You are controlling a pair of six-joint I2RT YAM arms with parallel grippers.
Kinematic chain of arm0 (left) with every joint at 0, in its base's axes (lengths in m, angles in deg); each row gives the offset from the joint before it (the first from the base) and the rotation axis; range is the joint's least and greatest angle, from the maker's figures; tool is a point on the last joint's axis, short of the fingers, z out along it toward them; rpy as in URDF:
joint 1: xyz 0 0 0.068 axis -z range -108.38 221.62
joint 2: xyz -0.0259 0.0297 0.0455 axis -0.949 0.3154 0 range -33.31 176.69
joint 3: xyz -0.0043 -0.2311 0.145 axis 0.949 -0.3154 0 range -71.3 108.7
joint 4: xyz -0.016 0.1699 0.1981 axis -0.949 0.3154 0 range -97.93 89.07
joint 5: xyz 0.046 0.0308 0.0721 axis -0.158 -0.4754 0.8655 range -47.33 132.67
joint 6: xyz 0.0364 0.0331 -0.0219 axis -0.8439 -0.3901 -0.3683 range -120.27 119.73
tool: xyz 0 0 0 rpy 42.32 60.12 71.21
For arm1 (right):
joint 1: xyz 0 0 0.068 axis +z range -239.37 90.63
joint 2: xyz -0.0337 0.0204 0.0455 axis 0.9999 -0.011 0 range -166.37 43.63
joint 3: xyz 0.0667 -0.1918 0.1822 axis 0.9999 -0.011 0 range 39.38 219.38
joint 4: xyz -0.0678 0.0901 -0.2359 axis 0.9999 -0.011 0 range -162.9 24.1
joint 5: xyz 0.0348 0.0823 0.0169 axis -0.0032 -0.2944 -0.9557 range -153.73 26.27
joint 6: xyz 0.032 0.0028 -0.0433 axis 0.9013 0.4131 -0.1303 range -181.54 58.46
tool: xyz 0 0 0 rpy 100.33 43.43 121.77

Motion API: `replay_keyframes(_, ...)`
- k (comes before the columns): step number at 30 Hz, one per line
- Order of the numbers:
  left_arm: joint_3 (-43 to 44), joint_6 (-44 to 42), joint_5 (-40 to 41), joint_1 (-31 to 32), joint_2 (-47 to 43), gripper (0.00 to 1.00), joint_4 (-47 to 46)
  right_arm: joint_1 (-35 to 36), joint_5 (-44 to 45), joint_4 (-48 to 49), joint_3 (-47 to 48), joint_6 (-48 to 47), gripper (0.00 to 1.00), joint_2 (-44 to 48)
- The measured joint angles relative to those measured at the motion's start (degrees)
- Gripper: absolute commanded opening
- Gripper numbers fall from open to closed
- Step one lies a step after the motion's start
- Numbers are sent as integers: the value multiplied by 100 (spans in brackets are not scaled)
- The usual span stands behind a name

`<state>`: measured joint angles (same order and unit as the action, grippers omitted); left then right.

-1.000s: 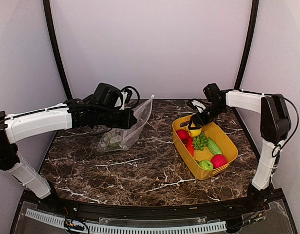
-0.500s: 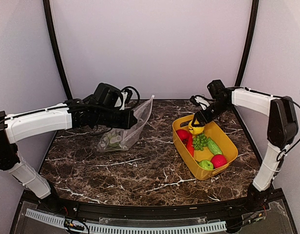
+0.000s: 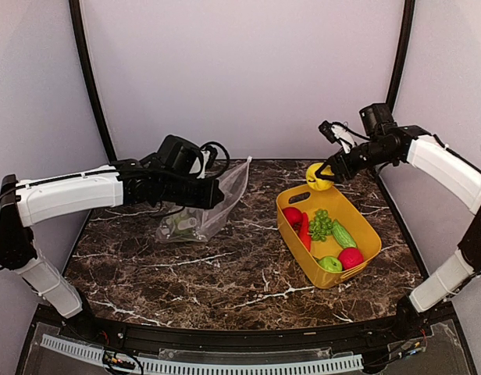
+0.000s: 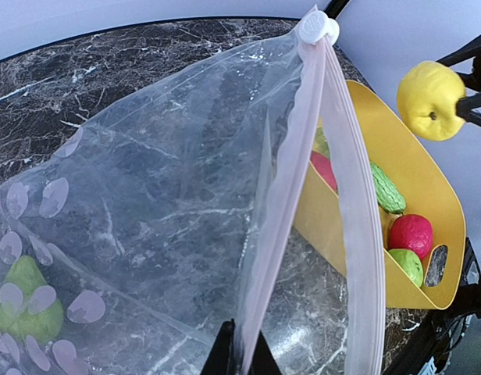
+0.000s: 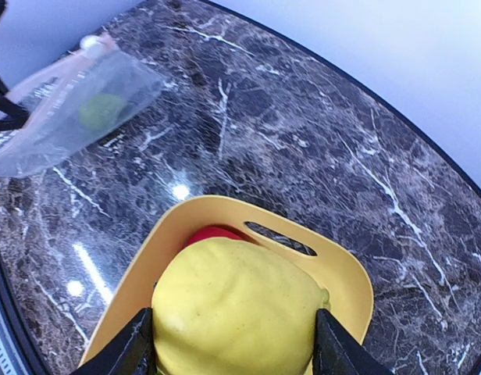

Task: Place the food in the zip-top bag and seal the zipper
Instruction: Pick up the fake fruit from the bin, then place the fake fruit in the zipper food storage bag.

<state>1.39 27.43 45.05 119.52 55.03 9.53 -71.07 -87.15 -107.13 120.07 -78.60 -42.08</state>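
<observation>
The left gripper (image 3: 217, 197) is clenched on the mouth edge of the zip-top bag (image 3: 203, 212), holding it up over the far-left part of the dark marble table (image 3: 225, 273) so that the mouth faces right, toward the yellow tub (image 3: 300, 251). In the left wrist view the fingertips (image 4: 240, 355) pinch one lip of the zipper (image 4: 287, 180) at the bottom of the picture; the two pinkish strips part from there – the mouth gapes – and meet again at the white slider (image 4: 317, 27) at the far end. The lower end of the bag sags onto the table, and one green piece (image 4: 26, 301) lies inside it among the pale spots. The right gripper (image 3: 323, 174) grasps a yellow fruit (image 3: 318, 177) in the air above the far end of the tub; the right wrist view shows a dark finger (image 5: 139, 344) pressed to each side of the fruit (image 5: 236, 312), with the tub's handle slot below it. The rest of the food sits in the tub: a grape bunch (image 3: 322, 225) in the middle, red pieces (image 3: 299, 223) on its left, a green ridged piece (image 3: 343, 234) on its right, and a red ball (image 3: 350, 258) and a green apple (image 3: 330, 264) at the near end. Bag and tub stand apart – bare marble lies between them.
</observation>
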Motion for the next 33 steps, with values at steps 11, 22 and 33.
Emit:
replay_keyframes(11, 168, 22, -70, 0, 267, 4, -144, 278, -2133, 450, 710, 553, 53, 153)
replay_keyframes(22, 437, 42, -131, 0, 348, 4, -149, 1246, -2959, 885, 1980, 1346, 53, -1088)
replay_keyframes(33, 446, 55, -129, 0, 348, 3, -109, 1440, -3383, 1152, 2409, 2109, 53, -2105)
